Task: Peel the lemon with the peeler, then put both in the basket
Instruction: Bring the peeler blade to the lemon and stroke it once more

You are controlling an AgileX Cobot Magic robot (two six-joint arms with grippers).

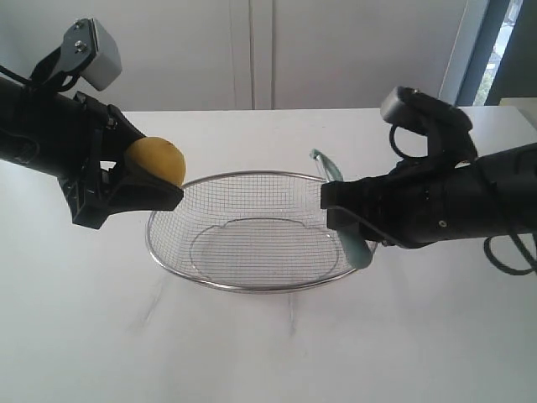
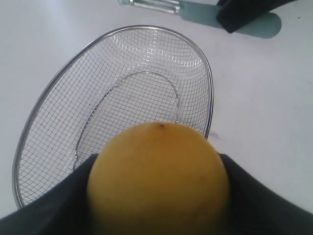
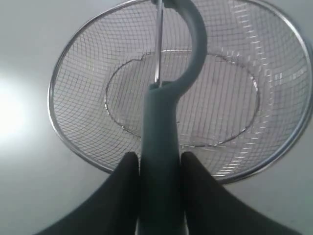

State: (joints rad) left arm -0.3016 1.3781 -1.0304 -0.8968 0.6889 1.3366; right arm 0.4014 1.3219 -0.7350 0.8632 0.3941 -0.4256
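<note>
Lemon meets peeler, almost: the left gripper [image 1: 168, 180] is clamping the lemon [image 1: 155, 158] between its dark fingers, holding the fruit in the air by the left rim of the basket [image 1: 243, 288], which is sitting on the white table [image 1: 252, 361]. Across the mesh bowl, the right gripper [image 1: 336, 206] is squeezing the peeler [image 1: 357, 248], its jaws closed on the middle of the teal handle. The tool's long axis is running steeply, with the blade head pointing up and toward the far side and the handle end hanging by the basket's right rim. Fruit and blade are sitting well apart, the basket's whole width between them, the lemon lying off toward the left arm's side. Whether any rind is off yet is hard to say; the skin that shows looks whole. For peeling, the right arm would seemingly be bringing the peeler across to the still left arm, at the left rim of the basket.
</note>
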